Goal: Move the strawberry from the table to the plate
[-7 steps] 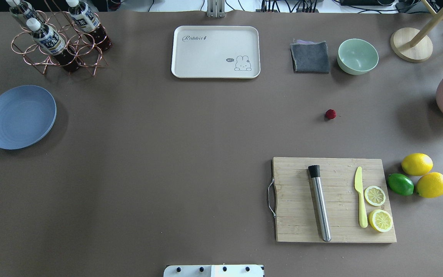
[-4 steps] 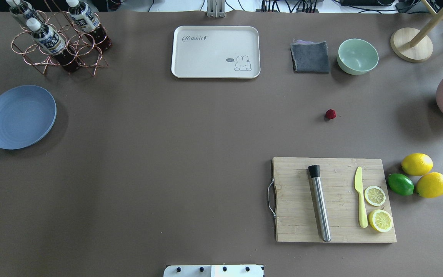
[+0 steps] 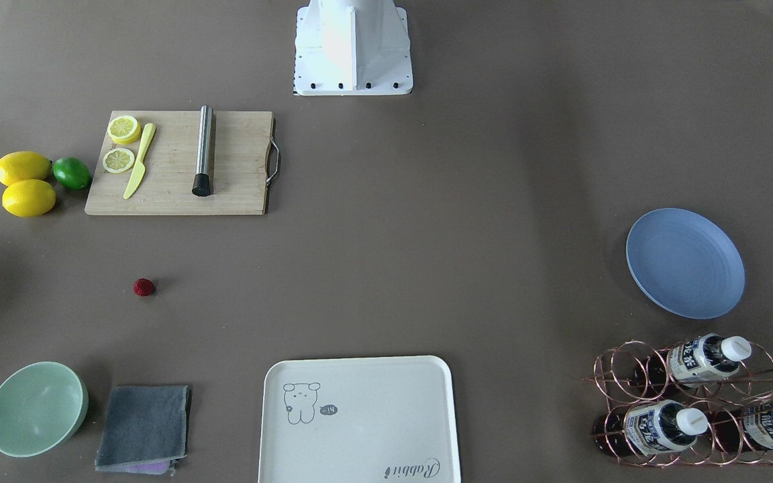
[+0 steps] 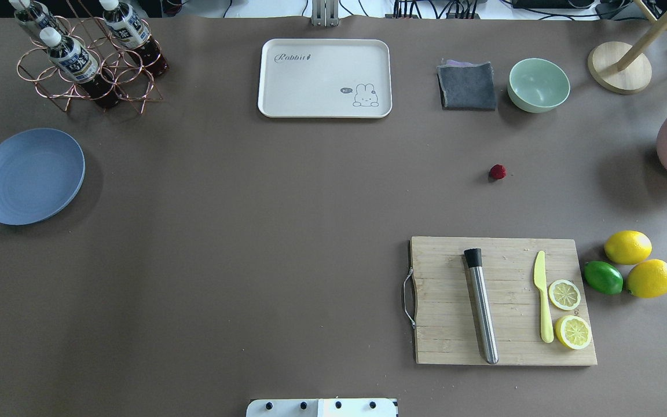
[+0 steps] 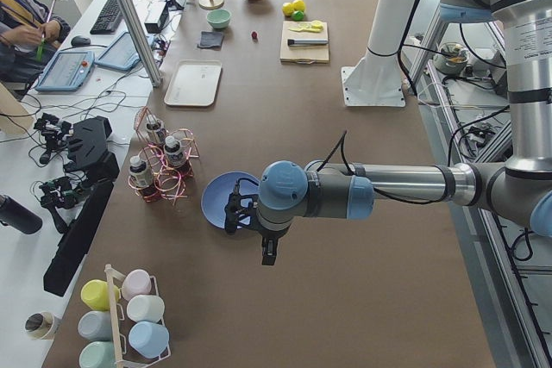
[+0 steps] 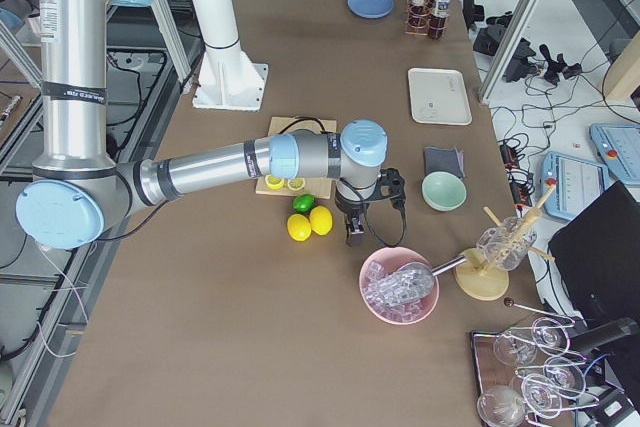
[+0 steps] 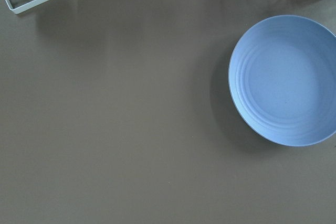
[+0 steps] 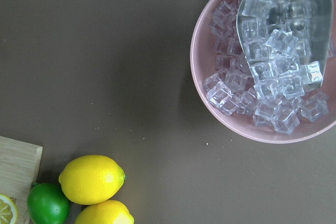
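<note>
1 strawberry (image 4: 497, 171) on table (image 4: 252, 243), well apart frm plate (image 4: 29, 175).

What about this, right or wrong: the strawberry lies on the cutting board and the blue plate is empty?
Wrong: the strawberry lies on the bare table, apart from the cutting board, as the overhead view shows. The blue plate is empty.
</note>
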`<state>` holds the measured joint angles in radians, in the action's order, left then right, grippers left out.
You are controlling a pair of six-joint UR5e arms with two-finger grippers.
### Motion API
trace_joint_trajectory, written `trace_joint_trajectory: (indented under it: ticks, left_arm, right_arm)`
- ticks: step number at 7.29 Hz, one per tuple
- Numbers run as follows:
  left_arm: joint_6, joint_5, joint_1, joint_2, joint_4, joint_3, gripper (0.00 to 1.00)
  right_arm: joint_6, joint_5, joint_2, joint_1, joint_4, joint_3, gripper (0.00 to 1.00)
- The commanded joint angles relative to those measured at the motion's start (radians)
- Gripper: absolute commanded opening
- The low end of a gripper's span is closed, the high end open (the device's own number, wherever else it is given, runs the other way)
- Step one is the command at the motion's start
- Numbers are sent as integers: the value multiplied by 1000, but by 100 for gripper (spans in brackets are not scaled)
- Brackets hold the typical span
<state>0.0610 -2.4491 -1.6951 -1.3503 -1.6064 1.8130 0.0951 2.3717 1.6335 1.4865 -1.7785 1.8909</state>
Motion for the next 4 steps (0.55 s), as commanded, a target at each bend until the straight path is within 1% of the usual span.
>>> trace_joint_trajectory:
  ticks: [1,2,4]
  left_arm:
    - [0,56,0,0,-3,-1,97]
    - [-1,47,0,2,-3,12,97]
    - [-9,45,0,-10,-6,8,97]
  right_arm:
    - [-5,-2,0,-3,1,2,100]
    - [-5,0,0,-3,1,2,100]
    - [-6,1,3,-15,-1,-4,100]
